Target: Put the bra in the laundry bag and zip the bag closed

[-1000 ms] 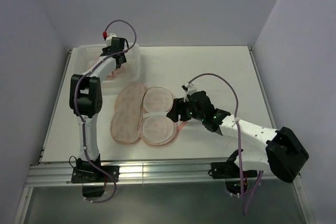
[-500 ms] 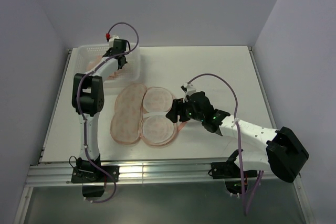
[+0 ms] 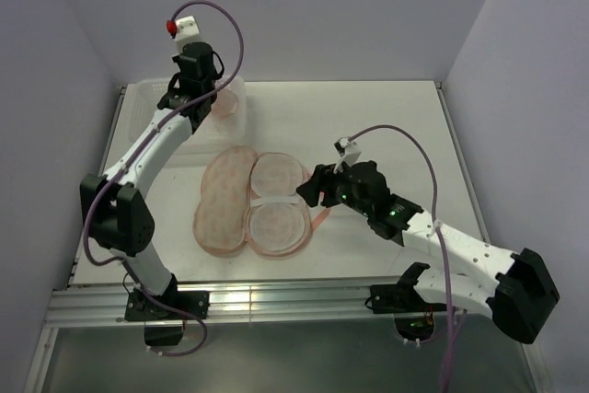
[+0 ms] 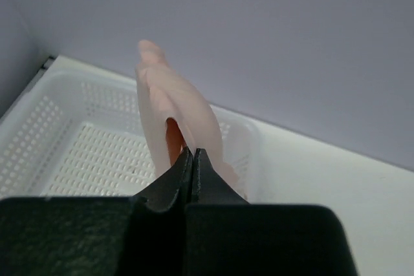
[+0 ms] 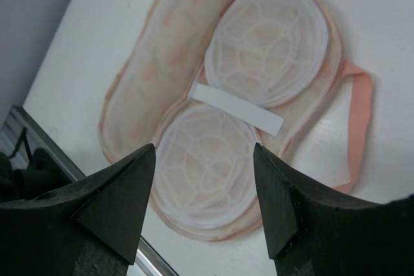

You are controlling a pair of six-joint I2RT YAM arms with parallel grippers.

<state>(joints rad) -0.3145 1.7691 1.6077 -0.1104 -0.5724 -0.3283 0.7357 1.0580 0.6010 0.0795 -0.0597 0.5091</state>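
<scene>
The bra (image 4: 178,108), a pale peach-pink fabric piece, hangs upright from my left gripper (image 4: 193,151), which is shut on its lower edge above the white basket (image 4: 77,153). In the top view the bra (image 3: 226,104) shows beside the left gripper (image 3: 210,97) over the basket's right end. The laundry bag (image 3: 250,202) lies open and flat mid-table, its printed lobe on the left and two mesh-lined cups on the right. My right gripper (image 3: 310,192) hovers open just right of it. In the right wrist view the laundry bag (image 5: 168,75) lies below the open right gripper (image 5: 204,148).
The white lattice basket (image 3: 145,98) stands at the table's back left corner. A pink loop (image 5: 360,121) trails from the bag's right side. A white label strip (image 5: 237,108) lies across the waist between the two mesh cups. The metal rail runs along the table's near edge.
My left gripper shut on the bra inside the basket and lifted it, the arm stretching up and back. My right arm rose slightly, still open.
</scene>
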